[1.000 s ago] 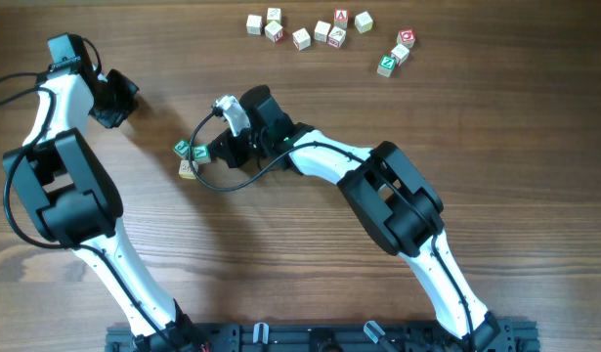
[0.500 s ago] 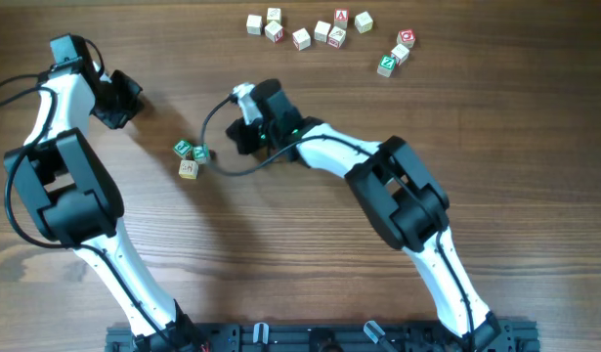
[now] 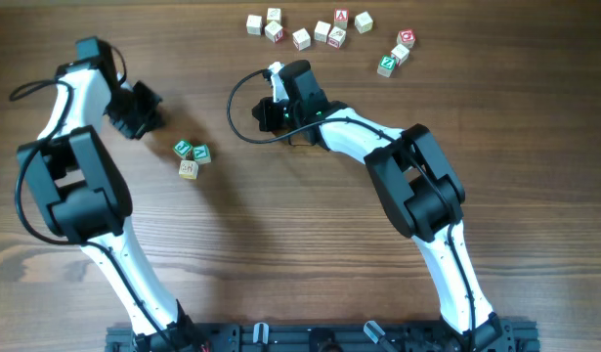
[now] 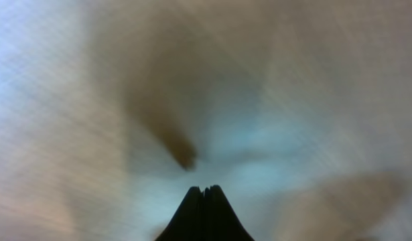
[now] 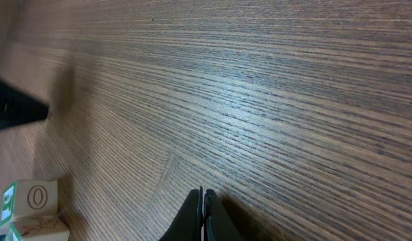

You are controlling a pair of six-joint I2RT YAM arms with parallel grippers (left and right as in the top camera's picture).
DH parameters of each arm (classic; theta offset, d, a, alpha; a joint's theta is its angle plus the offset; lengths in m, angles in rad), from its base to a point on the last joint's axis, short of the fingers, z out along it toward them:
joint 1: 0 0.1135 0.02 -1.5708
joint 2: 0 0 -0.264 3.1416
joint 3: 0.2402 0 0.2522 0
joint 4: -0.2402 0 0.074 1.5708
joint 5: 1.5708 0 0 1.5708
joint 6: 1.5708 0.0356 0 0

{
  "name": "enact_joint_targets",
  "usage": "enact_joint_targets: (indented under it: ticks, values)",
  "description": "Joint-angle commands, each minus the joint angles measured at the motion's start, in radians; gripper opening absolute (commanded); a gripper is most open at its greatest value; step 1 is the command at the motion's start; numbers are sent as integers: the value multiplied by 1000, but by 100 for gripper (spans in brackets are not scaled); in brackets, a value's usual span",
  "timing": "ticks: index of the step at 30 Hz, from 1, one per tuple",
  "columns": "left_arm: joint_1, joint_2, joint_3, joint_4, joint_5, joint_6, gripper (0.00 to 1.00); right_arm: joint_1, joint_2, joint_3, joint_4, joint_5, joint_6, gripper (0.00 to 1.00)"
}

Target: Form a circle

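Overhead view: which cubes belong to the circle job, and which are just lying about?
Job:
- cube trio left of centre: two green-faced, one yellowish-marked, touching

Lying about:
- far-edge cubes, loosely scattered
- right-hand cubes, a separate group of three

**Wood Table, Plastic Arms**

The table is brown wood with thin dark lines. It is smooth and a little shiny where the light hits it. The small cubes are pale bare wood with painted faces. The left arm and the right arm have shiny white plastic shells and dull black parts.
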Motion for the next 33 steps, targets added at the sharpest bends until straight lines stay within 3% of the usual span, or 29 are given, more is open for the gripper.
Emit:
enact_joint_targets:
  ticks: [1, 4, 9, 12, 21, 24, 29, 33]
  values:
    - [58, 6, 4, -176, -56, -40, 4, 5, 16, -13, -28, 47, 6, 4]
    - [73, 6, 4, -301, -56, 6, 4, 5, 16, -13, -27, 47, 6, 4]
    - [72, 6, 4, -515, -33, 181, 4, 5, 16, -13, -27, 46, 7, 4]
    - [72, 6, 0, -577, -33, 201, 4, 5, 16, -13, -33, 46, 7, 4]
    - [68, 7, -5, -536, 52, 109, 4, -3, 16, -13, -42, 31, 10, 4]
    - [65, 7, -5, -536, 18, 91, 4, -13, 16, -13, -47, 27, 12, 4]
    - [65, 7, -36, -541, -135, -38, 4, -22, 16, -13, -55, 27, 32, 4]
    - [63, 2, -112, -508, -124, -44, 5, -27, 16, -13, -57, 27, 33, 4]
